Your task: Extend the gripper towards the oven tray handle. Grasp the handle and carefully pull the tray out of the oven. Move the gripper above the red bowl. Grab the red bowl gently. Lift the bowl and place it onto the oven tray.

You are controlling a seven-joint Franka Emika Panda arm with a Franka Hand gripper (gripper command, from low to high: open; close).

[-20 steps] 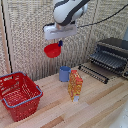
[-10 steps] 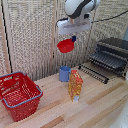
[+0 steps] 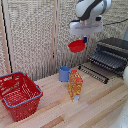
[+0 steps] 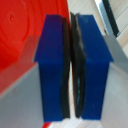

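Note:
The red bowl (image 3: pixel 76 46) hangs in the air, tilted, well above the table. My gripper (image 3: pixel 84 39) is shut on its rim, at the end of the white arm. In the wrist view the blue fingertips (image 4: pixel 54 70) press together on a thin dark edge, with the red bowl (image 4: pixel 25 35) filling one side. The oven (image 3: pixel 111 54) stands at the exterior view's right, black and silver. Its wire tray (image 3: pixel 103 62) is pulled out, with the thin dark handle (image 3: pixel 91 73) along the front edge. The bowl is to the exterior view's left of the tray and higher than it.
A blue cup (image 3: pixel 64 73) stands below the bowl. An orange carton (image 3: pixel 75 85) stands upright in front of it. A big red mesh basket (image 3: pixel 19 93) sits at the exterior view's left. A woven screen backs the wooden table (image 3: pixel 95 107).
The arm has carried the red bowl steadily toward the exterior view's right, closer to the oven. The gripper stays shut on it.

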